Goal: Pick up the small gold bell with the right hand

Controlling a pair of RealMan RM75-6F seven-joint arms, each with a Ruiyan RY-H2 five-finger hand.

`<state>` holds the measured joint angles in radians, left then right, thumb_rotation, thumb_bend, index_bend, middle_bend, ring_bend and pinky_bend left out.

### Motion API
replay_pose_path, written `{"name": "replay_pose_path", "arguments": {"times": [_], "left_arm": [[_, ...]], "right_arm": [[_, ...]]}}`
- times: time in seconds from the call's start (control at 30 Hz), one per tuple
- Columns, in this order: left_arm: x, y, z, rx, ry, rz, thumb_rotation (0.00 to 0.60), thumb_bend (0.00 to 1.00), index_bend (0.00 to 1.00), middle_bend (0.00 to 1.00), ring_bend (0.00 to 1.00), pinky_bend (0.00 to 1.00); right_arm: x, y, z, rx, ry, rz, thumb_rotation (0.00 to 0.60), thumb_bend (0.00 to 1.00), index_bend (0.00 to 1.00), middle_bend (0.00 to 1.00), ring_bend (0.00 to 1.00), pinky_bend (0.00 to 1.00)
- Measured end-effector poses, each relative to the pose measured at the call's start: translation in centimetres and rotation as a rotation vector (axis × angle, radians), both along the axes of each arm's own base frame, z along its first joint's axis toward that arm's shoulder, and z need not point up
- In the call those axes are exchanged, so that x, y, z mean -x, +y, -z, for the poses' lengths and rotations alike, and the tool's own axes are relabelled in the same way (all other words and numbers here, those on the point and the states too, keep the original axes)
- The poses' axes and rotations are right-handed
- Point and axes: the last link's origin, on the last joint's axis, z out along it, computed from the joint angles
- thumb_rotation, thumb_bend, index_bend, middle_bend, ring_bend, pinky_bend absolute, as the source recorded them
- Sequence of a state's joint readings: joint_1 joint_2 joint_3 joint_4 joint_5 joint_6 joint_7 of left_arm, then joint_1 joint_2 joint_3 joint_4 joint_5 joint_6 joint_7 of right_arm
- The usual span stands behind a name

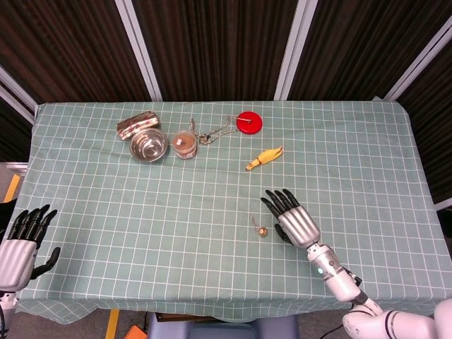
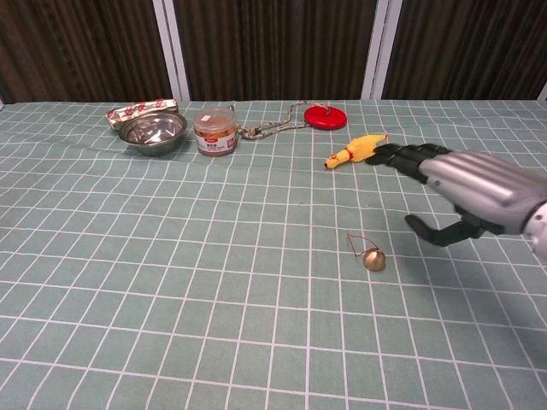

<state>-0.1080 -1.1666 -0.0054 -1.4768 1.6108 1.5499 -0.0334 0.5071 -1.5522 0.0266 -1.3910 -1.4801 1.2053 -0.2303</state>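
Note:
The small gold bell (image 1: 262,231) (image 2: 373,260) lies on the green checked tablecloth with a thin red loop beside it. My right hand (image 1: 293,220) (image 2: 466,192) hovers just to the bell's right, fingers spread and apart, holding nothing and not touching the bell. My left hand (image 1: 21,244) hovers open at the table's near left corner, seen only in the head view.
At the back left stand a steel bowl (image 2: 152,131), a wrapped packet (image 2: 139,109) and a brown jar (image 2: 214,131). A red disc (image 2: 325,117) on a cord and a yellow rubber chicken (image 2: 355,150) lie behind the bell.

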Motion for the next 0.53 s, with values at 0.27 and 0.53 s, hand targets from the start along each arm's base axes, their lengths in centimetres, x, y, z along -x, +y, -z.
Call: {"name": "replay_pose_path", "arguments": {"times": [0.27, 0.53], "left_arm": [[0.2, -0.2, -0.3, -0.027, 0.039, -0.015, 0.600, 0.41, 0.00, 0.00, 0.00, 0.00], [-0.1, -0.3, 0.3, -0.008, 0.065, -0.034, 0.600, 0.41, 0.00, 0.00, 0.00, 0.00]], "right_arm": [[6.2, 6.4, -10.0, 0.296, -0.007, 0.224, 0.600, 0.44, 0.00, 0.00, 0.00, 0.00], [9.5, 10.7, -14.6, 0.409, 0.011, 0.359, 0.600, 0.38, 0.00, 0.00, 0.00, 0.00]]}}
